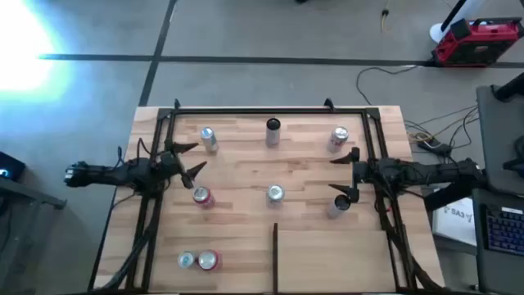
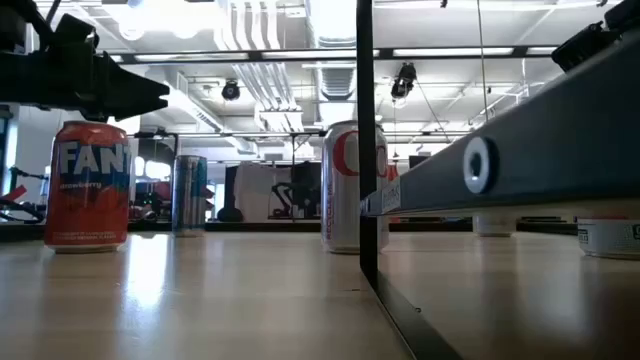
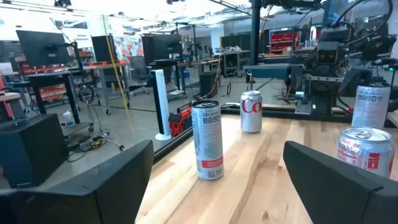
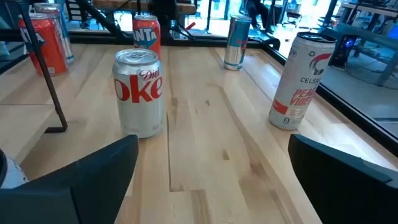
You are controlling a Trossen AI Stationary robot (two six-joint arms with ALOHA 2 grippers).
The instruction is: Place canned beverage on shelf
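the left pincer (image 1: 190, 159) is hanging open, holding nothing, between the tall silver can (image 1: 208, 138) and the red can (image 1: 202, 197) on the table (image 1: 246, 164). the right pincer (image 1: 342, 172) is waiting open too. these cans are looking stiff, smooth, easily dented; grabbing round the middle seems best.

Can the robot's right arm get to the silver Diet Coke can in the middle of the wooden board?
Probably yes. The right gripper is open and faces the silver Diet Coke can, which stands upright on the light wooden board. Only bare wood lies between them; the tall white Celsius can stands off to one side.
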